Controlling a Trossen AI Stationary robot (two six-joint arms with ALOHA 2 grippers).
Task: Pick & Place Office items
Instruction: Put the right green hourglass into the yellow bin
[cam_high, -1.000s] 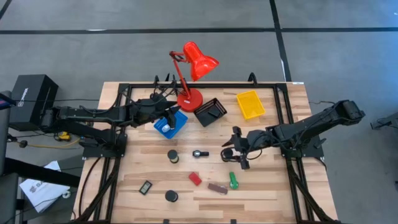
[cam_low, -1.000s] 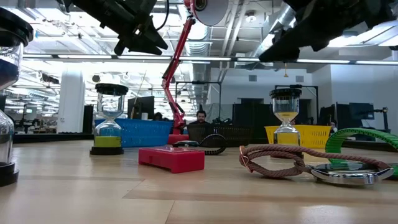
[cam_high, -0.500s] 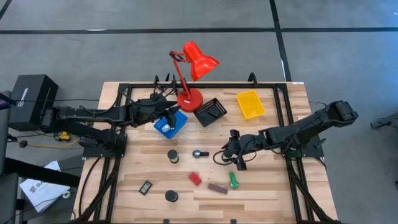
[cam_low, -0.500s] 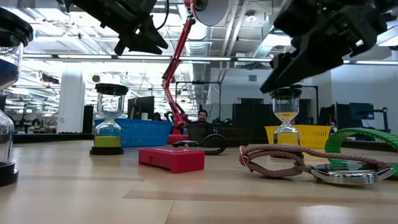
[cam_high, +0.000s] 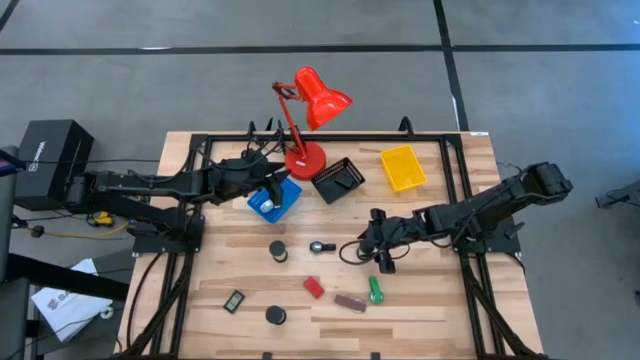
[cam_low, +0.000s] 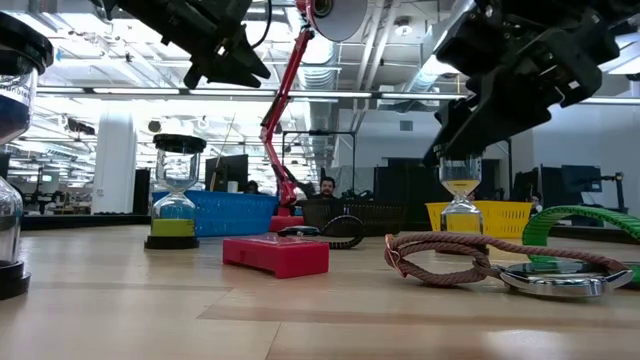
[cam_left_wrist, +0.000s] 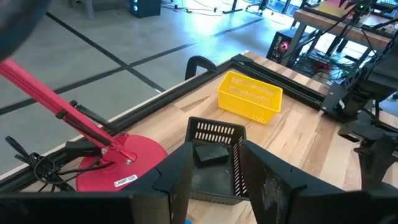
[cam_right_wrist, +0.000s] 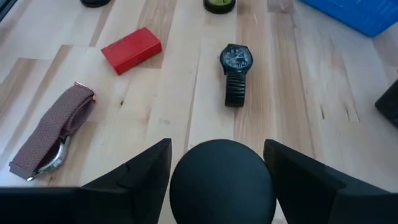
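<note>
My right gripper (cam_right_wrist: 222, 180) is open, coming down over an hourglass with yellow sand (cam_low: 460, 195). Its fingers stand on either side of the hourglass's black round top (cam_right_wrist: 222, 186). On the table in front of it lie a black watch (cam_right_wrist: 236, 73), a red block (cam_right_wrist: 131, 49) and a brown-strapped watch (cam_right_wrist: 53, 130). A green-sand hourglass (cam_high: 277, 250) and a green piece (cam_high: 375, 290) stand nearby. My left gripper (cam_left_wrist: 216, 180) waits open and holds nothing, raised over the blue tray (cam_high: 275, 200). My right gripper comes at the hourglass slanting down from the table's right, one finger (cam_right_wrist: 140, 180) on each side of the black top's rim (cam_right_wrist: 180, 177). Whether the fingers touch it I cannot tell. The hourglass stands upright on the table.
A red desk lamp (cam_high: 305, 120) stands at the far edge. Beside it are a black tray (cam_left_wrist: 214, 158) with a dark item inside and a yellow tray (cam_high: 402, 167). A small black rectangle (cam_high: 234, 300) and a black round piece (cam_high: 275, 315) lie toward the near edge.
My right gripper has sunk toward the yellow-sand hourglass and shifted a little toward the table's left, tipping its fingers further down. Its fingers stay apart. The hourglass has not moved.
</note>
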